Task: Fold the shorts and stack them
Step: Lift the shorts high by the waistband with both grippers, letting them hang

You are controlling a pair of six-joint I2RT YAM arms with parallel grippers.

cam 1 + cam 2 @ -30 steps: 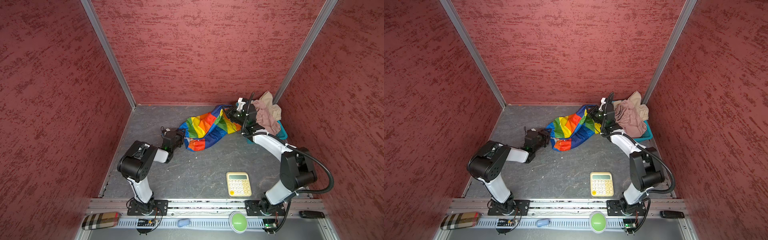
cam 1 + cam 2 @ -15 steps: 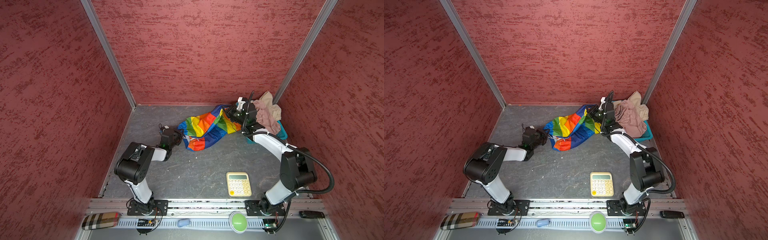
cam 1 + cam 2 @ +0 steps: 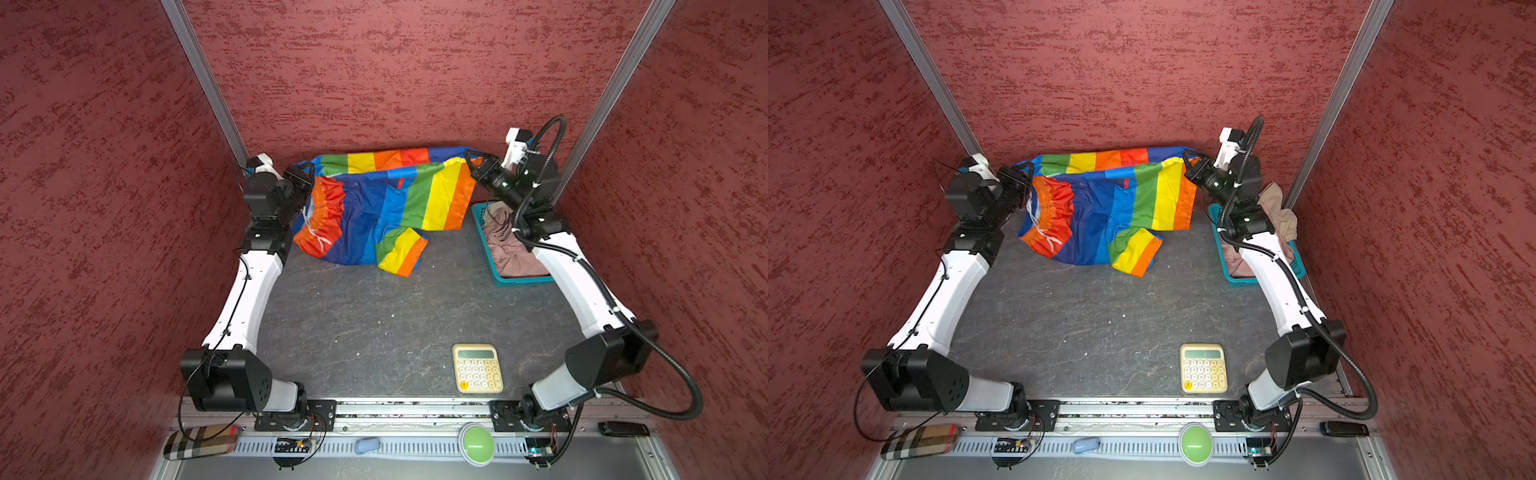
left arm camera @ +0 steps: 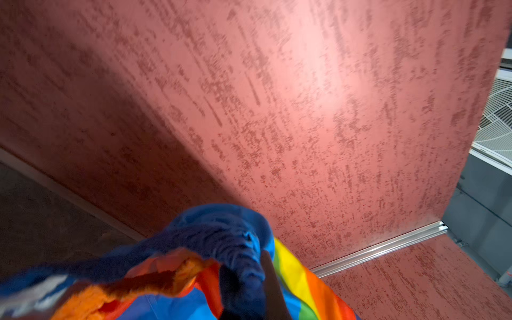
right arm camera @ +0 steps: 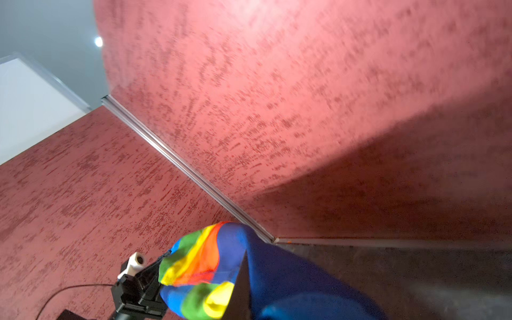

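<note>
Table (image 3: 374,324): rainbow shorts (image 3: 374,208) hang spread across its back, lower edge seemingly touching it. Teal basket (image 3: 519,282) holds pink shorts (image 3: 507,249) and beige shorts (image 3: 1281,208). Left gripper (image 3: 305,174) and right gripper (image 3: 473,164) each pinch a top corner. Best: keep tension even and lay the shorts flat before folding.
</note>
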